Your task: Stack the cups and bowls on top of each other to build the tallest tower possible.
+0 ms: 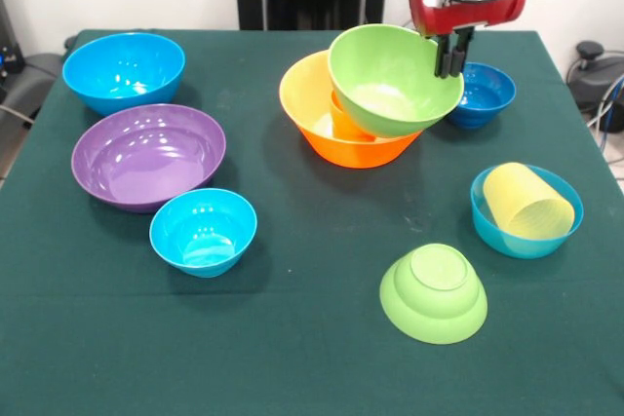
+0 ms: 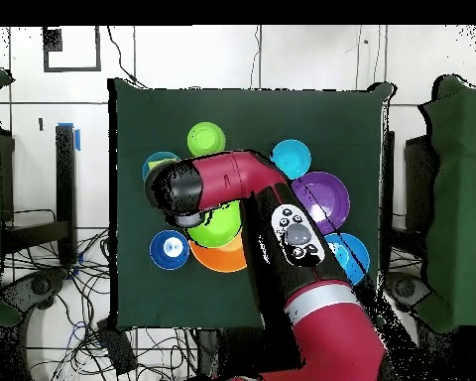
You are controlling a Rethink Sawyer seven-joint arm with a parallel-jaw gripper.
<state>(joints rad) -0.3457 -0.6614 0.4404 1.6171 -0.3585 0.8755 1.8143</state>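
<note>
My gripper (image 1: 450, 69) is shut on the right rim of the large lime green bowl (image 1: 388, 80) and holds it tilted above the large orange bowl (image 1: 336, 138). The orange cup (image 1: 344, 120) stands inside the orange bowl, partly hidden by the green bowl. The pale yellow cup (image 1: 527, 202) lies on its side in a small light blue bowl (image 1: 517, 239) at the right. A small lime green bowl (image 1: 434, 294) lies upside down at the front. In the overhead view the arm (image 2: 242, 184) covers the gripper; the green bowl (image 2: 217, 226) and orange bowl (image 2: 222, 260) show beneath it.
A large blue bowl (image 1: 124, 70), a large purple bowl (image 1: 148, 155) and a second small light blue bowl (image 1: 203, 231) sit on the left. A small dark blue bowl (image 1: 480, 94) sits just behind the gripper. The green cloth table (image 1: 312, 358) lies under all of them.
</note>
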